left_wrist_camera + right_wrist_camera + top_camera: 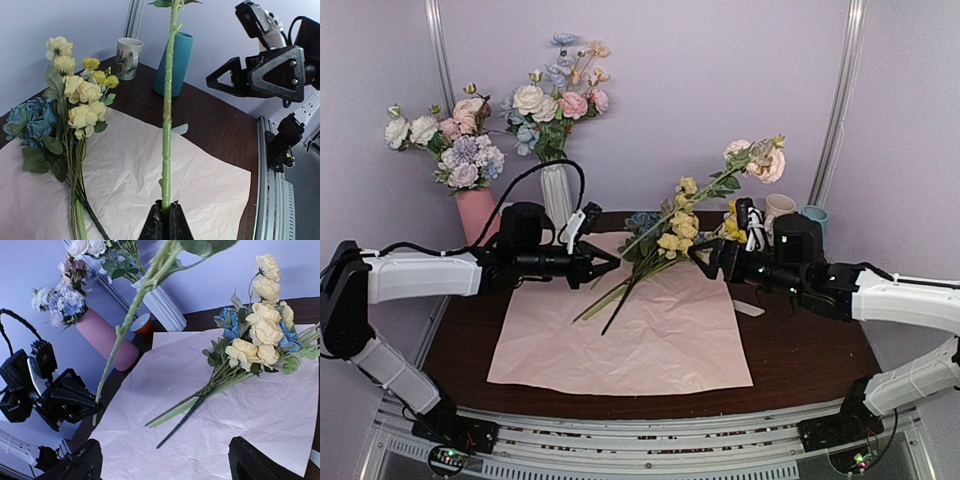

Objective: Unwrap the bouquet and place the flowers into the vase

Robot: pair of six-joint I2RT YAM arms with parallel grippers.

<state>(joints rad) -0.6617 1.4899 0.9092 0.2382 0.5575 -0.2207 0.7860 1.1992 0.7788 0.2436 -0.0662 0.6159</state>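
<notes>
On the left, my left gripper (610,262) grips one stem (167,125) by its base. Centre: I see flowers (670,240) lying on paper (650,340). Right gripper (705,262) gapes beside them. Vase (814,215) rear right, beside mug (129,57).

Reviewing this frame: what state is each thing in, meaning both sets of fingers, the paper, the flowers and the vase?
Left gripper: fingers shut on single stem.
Right gripper: fingers open, holding nothing.
Single stem: raised above the paper, tilted.
Pink paper: unfolded, flat on the table.
Other flowers: lying loose on the paper.
Teal vase: upright, no flowers in it.
</notes>
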